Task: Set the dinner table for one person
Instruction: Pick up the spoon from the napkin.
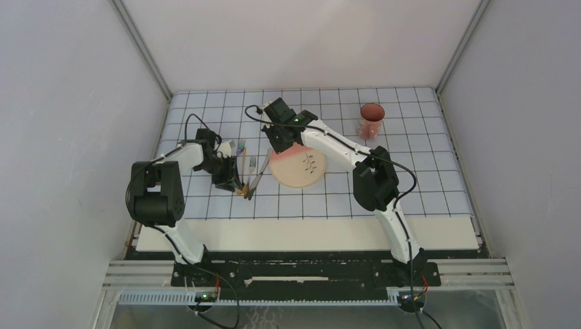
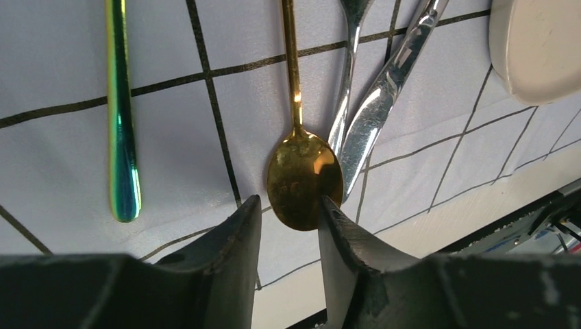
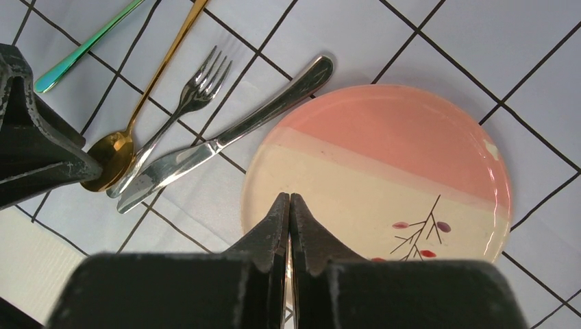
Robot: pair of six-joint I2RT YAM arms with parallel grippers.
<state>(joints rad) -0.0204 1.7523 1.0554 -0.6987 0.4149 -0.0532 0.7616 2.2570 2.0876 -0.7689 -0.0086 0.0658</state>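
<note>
The dinner table (image 1: pixel 308 233) lies under both arms, and its cream top shows only along the near edge, beside the gridded cloth (image 1: pixel 411 137). The left gripper (image 2: pixel 288 205) stands partly open over the gold spoon (image 2: pixel 304 179) and holds nothing. The right gripper (image 3: pixel 289 199) is closed and empty above the plate (image 3: pixel 384 157).

We see the left arm (image 1: pixel 185 154) and right arm (image 1: pixel 336 144) as white shells between bulky black joints, thin black cables (image 1: pixel 250 111) looping off them. The left claw (image 2: pixel 289 205) and right claw (image 3: pixel 289 199) have matte black, wedge-shaped fingers (image 3: pixel 267 236), scuffed grey at their edges.
</note>
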